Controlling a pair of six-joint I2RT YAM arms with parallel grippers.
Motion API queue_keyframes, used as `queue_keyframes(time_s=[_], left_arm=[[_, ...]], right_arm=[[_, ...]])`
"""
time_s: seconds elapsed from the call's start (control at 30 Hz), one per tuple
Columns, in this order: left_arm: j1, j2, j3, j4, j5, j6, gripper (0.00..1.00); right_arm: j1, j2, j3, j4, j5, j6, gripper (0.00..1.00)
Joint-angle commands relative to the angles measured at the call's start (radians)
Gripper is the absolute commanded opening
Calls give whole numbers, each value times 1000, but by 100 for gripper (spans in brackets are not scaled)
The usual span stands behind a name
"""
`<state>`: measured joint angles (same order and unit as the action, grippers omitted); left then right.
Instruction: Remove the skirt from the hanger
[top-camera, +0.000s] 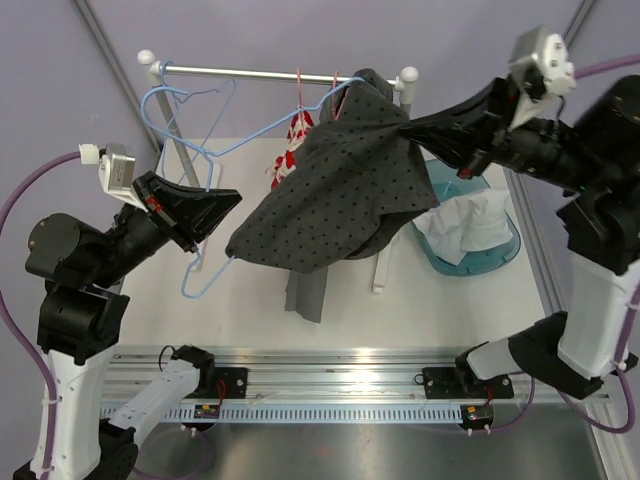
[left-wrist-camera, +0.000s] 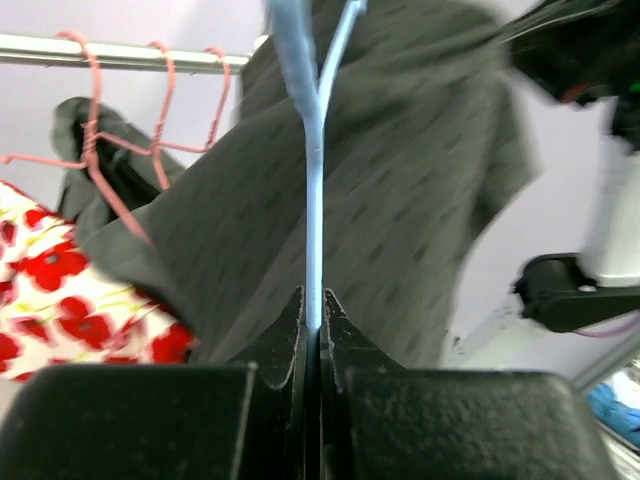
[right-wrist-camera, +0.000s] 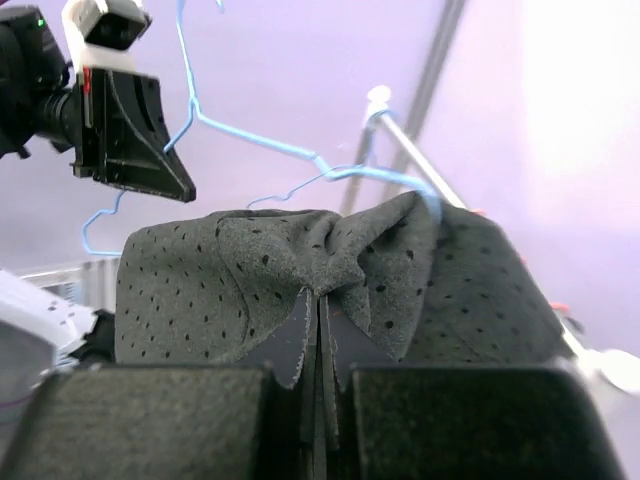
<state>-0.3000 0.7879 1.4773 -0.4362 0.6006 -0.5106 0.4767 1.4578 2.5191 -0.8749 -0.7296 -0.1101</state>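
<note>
A dark grey dotted skirt (top-camera: 330, 190) drapes over a light blue wire hanger (left-wrist-camera: 314, 200) below the rail and spreads toward the table. My left gripper (top-camera: 225, 200) is left of the skirt and shut on the hanger's blue wire; the wrist view shows the wire pinched between the jaws of my left gripper (left-wrist-camera: 313, 310). My right gripper (top-camera: 410, 128) is at the skirt's upper right edge. It is shut on a bunched fold of the skirt (right-wrist-camera: 300, 270), with cloth gathered at the tips of my right gripper (right-wrist-camera: 320, 305). The hanger (right-wrist-camera: 250, 135) runs behind the cloth.
A metal rail (top-camera: 260, 72) on a white rack crosses the back, with pink wire hangers (top-camera: 300, 88) and a red floral garment (top-camera: 288, 155) on it. A blue basket (top-camera: 505, 255) with white cloth stands at the right. A grey cloth (top-camera: 305, 292) hangs under the skirt.
</note>
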Motion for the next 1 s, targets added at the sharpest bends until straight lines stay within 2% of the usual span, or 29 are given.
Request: queue_keyframes(time_s=[0.0, 0.1, 0.13, 0.3, 0.43, 0.57, 0.73, 0.97], left_arm=[[-1, -30, 47, -58, -77, 89, 0], [-1, -44, 61, -97, -110, 119, 0], [-1, -47, 77, -108, -126, 127, 0], [-1, -76, 90, -162, -188, 176, 0], [-1, -81, 75, -199, -260, 202, 0], [-1, -62, 46, -240, -341, 257, 0], [-1, -93, -15, -248, -485, 305, 0], [-1, -150, -46, -224, -591, 336, 0]], right_arm=[[-47, -77, 61, -25, 111, -29, 0], [-84, -109, 83, -50, 258, -69, 0], [-99, -116, 90, -56, 350, -95, 0], [-122, -158, 73, -50, 568, -166, 0], [-136, -174, 75, -56, 579, -184, 0], [-139, -175, 81, -85, 402, -169, 0], [-142, -185, 80, -64, 586, -201, 0], [-148, -205, 70, -35, 788, -258, 0]])
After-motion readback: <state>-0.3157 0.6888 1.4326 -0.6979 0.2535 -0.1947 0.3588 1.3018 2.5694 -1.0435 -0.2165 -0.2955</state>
